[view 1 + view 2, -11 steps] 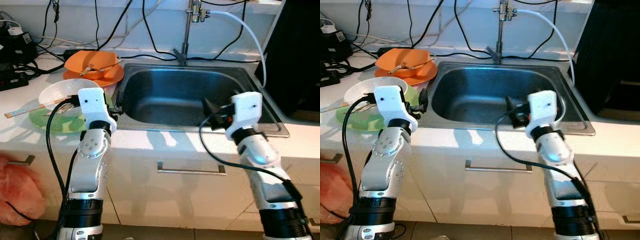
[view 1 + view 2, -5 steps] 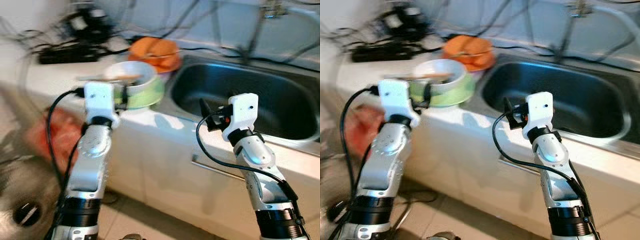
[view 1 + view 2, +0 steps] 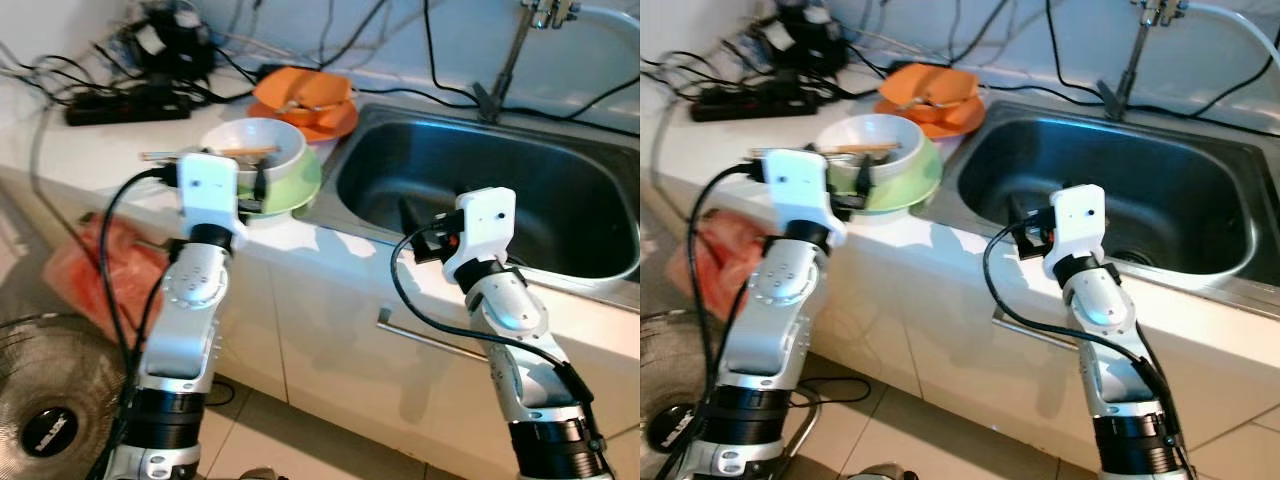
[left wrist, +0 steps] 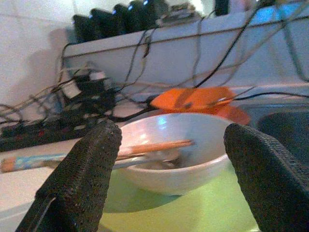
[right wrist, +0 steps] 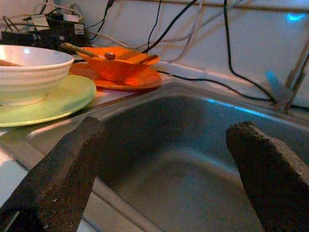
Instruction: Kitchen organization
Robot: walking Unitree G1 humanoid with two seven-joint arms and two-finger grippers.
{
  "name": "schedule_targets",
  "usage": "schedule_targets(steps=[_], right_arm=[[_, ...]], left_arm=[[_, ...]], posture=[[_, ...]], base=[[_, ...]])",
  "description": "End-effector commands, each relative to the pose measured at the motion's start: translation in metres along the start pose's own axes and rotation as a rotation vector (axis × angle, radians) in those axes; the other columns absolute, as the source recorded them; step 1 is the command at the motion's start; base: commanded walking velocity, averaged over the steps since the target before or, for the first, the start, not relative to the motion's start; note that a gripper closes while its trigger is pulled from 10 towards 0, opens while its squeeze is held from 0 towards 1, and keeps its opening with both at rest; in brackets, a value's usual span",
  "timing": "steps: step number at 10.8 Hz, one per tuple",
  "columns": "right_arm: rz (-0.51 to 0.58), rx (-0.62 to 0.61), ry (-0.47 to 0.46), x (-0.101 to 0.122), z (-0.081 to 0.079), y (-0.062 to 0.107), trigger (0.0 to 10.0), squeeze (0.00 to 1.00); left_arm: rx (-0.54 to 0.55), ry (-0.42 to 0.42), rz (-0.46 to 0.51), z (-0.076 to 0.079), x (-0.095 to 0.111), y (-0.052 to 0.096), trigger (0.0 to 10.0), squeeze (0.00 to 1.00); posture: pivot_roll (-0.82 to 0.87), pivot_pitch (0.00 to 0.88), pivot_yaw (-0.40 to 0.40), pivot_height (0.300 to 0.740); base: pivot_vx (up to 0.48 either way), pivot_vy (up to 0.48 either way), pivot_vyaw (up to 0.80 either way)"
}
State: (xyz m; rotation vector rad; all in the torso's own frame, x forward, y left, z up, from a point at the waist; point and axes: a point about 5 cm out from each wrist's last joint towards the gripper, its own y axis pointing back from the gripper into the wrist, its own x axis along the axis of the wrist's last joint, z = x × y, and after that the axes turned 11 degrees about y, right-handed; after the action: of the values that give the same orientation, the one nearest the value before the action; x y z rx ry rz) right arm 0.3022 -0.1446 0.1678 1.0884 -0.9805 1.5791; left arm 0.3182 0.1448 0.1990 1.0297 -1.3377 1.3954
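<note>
White worktop (image 3: 90, 150) runs along the wall to a stainless sink (image 3: 560, 215), with a tangle of black cables and a power strip (image 3: 125, 103) at the back. Just left of the sink a white bowl (image 3: 255, 148) sits on a green plate (image 3: 300, 188), with chopsticks (image 4: 149, 146) laid across its rim and what looks like a spoon inside. Behind it an orange bowl (image 3: 303, 92) rests on an orange plate (image 3: 325, 122), also holding utensils.

The left gripper (image 4: 169, 179) hovers just in front of the white bowl, its fingers (image 4: 79, 179) spread wide and holding nothing. The right gripper (image 5: 169, 179) points over the sink's near edge, also spread wide and empty.

The white bowl looks like glazed ceramic: rigid, moderately heavy, slippery and breakable if dropped. Its rim is probably the best hold, one finger inside and one outside, at a spot clear of the chopsticks. Those lie loose and would likely slide off if the bowl tilts. The green plate beneath is shallow and flat on the worktop, so harder to get under.
</note>
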Motion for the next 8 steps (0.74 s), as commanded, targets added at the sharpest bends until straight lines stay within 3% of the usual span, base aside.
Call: schedule_targets(steps=[1,3,6,8], right_arm=[[0.005,0.051,-0.022,0.004,-0.005,0.002,10.0,0.0],[-0.008,0.18,-0.01,0.002,-0.014,0.006,10.0,0.0],[0.0,0.226,0.01,0.005,-0.013,0.008,10.0,0.0],[-0.022,0.334,0.015,0.006,-0.021,0.012,10.0,0.0]], left_arm=[[0.054,-0.022,-0.016,-0.011,-0.001,-0.001,10.0,0.0],[0.056,-0.045,-0.035,-0.014,-0.005,0.0,10.0,0.0],[0.032,-0.035,-0.072,-0.011,-0.01,0.001,10.0,0.0],[-0.008,-0.051,-0.111,-0.01,-0.017,0.0,10.0,0.0]], posture=[[0.12,0.0,0.019,0.74],[0.13,0.0,0.016,0.74],[0.13,0.0,0.019,0.74],[0.13,0.0,0.025,0.74]], base=[[0.0,0.0,0.0],[0.0,0.0,0.0],[0.0,0.0,0.0],[0.0,0.0,0.0]])
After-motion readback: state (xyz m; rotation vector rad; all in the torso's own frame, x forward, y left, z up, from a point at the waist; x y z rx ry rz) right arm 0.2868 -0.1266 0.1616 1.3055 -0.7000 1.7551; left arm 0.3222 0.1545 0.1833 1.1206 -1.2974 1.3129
